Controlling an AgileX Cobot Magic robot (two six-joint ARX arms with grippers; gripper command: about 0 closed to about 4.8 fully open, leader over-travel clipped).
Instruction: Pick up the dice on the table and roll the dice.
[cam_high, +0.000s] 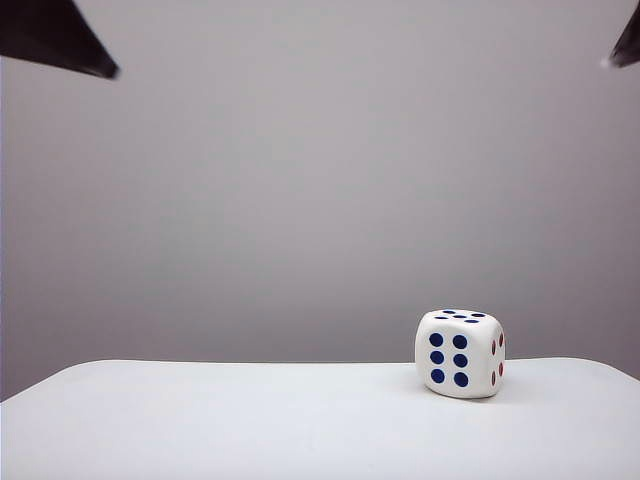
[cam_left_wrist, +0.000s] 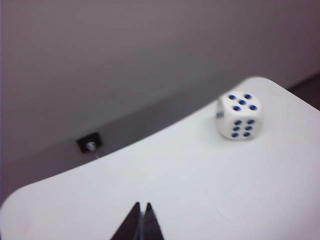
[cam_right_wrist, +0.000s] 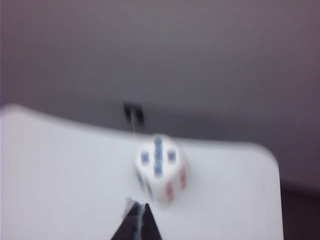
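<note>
Exterior view: dice sits on the white desk, lower right of frame, five up, six facing the camera, red pips on its right side. Nothing touches it. Dark tip at upper left corner is the left end effector; another at upper right corner, the right end effector. Both well above the desk. Wrist views: each pair of fingers pressed together, empty. Right wrist picture blurred. Small dark fitting on the wall behind.
</note>
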